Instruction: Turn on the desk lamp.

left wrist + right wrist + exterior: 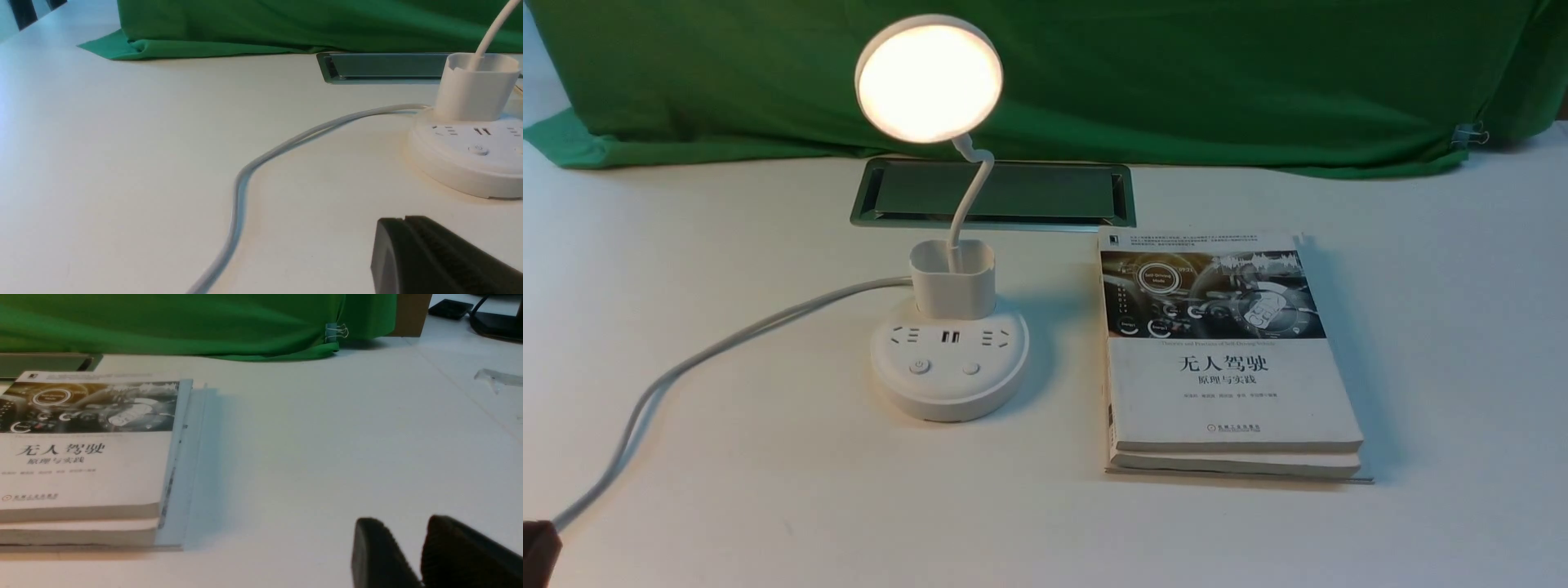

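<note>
First spotter: Your left gripper (403,219) has its fingertips together, with nothing visible between them. The desk lamp (929,82) stands upright on the table (768,490), beyond your left jaws and to their right, well apart from them.

Second spotter: And it's lit, you can see that: the round disc head (915,90) glows warm white at the end of its bendy neck (970,196). The neck rises out of the cup holder (954,294), at the back of the round base (952,400).

First spotter: On that base you have the sockets and two buttons, all facing up. Your left jaws touch neither button. The grey cable (698,355) leaves the lamp and curves back across the table toward your left jaws.

Second spotter: Now your right gripper (405,518). Its fingers stand a narrow gap apart, holding nothing that you can see.

First spotter: The stack of books (1233,400) lies flat ahead of your right jaws, apart from them. From your left jaws, it is farther to the right than the lamp.

Second spotter: Past the lamp and the books, farther out from both pairs of jaws, you have the dark shallow tray (1054,192) and the green cloth (1176,82). A binder clip (331,332) grips the cloth, out beyond your right jaws.
</note>
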Available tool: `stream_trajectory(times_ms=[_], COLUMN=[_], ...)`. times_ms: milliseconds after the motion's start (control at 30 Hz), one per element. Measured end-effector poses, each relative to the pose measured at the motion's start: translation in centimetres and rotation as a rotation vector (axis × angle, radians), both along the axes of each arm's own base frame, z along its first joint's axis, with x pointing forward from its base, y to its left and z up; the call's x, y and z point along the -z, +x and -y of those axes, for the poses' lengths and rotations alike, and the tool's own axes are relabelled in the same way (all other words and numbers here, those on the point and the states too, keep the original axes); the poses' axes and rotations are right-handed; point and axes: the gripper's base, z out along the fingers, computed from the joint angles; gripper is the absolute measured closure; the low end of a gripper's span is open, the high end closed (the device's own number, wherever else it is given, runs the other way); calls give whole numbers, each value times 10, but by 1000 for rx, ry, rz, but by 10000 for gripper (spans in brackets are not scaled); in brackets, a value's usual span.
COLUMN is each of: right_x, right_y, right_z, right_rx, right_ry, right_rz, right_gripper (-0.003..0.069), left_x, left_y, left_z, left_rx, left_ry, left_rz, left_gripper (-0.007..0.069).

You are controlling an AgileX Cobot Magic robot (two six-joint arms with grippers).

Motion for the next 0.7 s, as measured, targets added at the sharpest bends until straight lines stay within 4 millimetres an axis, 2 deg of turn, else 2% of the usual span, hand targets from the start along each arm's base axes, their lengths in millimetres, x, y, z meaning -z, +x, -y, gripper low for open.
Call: stream_trajectory(times_ms=[333,700], right_x=[0,0], right_y=[0,0], right_z=[0,0], right_rx=[0,0], right_ry=[0,0], right_rz=[0,-1], right_gripper=[418,418], left_x=[0,0], left_y=[0,-1], left_z=[4,5], left_rx=[78,84], left_ry=[-5,-1], left_rz=[0,0], left_gripper=[603,603])
